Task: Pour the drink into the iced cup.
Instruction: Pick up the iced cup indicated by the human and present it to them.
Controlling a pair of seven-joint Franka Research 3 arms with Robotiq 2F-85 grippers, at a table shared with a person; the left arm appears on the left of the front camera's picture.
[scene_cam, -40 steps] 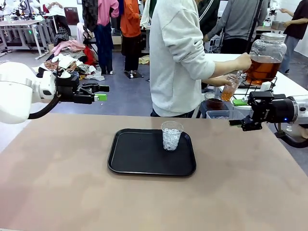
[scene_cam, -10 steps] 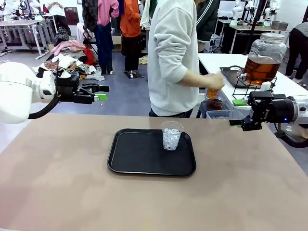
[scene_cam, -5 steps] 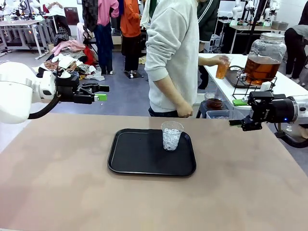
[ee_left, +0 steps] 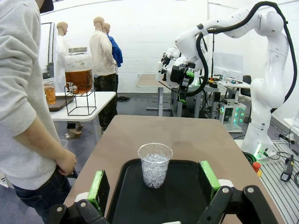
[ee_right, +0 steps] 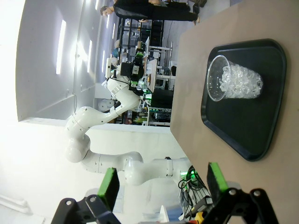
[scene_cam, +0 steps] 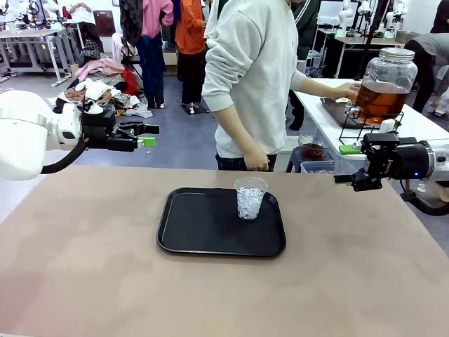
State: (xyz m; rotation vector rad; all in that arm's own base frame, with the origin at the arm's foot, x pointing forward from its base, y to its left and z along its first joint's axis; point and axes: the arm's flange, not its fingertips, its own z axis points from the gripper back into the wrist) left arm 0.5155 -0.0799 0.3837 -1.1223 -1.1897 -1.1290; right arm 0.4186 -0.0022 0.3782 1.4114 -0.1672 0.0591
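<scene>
Drink (ee_left: 50, 92): amber, seen in a cup set down on the side table just beside the dispenser (scene_cam: 384, 88). Half a second ago it was held up in the person's hand (scene_cam: 349, 90), which is now laid against the dispenser. Iced cup (scene_cam: 250, 198) is unmoved on the tray (scene_cam: 196, 225), right rear. Left gripper (scene_cam: 149, 135) and right gripper (scene_cam: 344, 165) are parked as before, well apart from the tray, jaws wide, nothing held.

I work in a robotics lab, an open hall. From my table (scene_cam: 84, 281), a heap of clothes (scene_cam: 98, 88) covers the grey floor at ten o'clock, with metal-legged work benches (scene_cam: 28, 33) beyond. A white side table (scene_cam: 414, 119) stands at two o'clock. Painted brick walls (ee_left: 140, 42) and racks with green lights (ee_left: 232, 112) surround it.
</scene>
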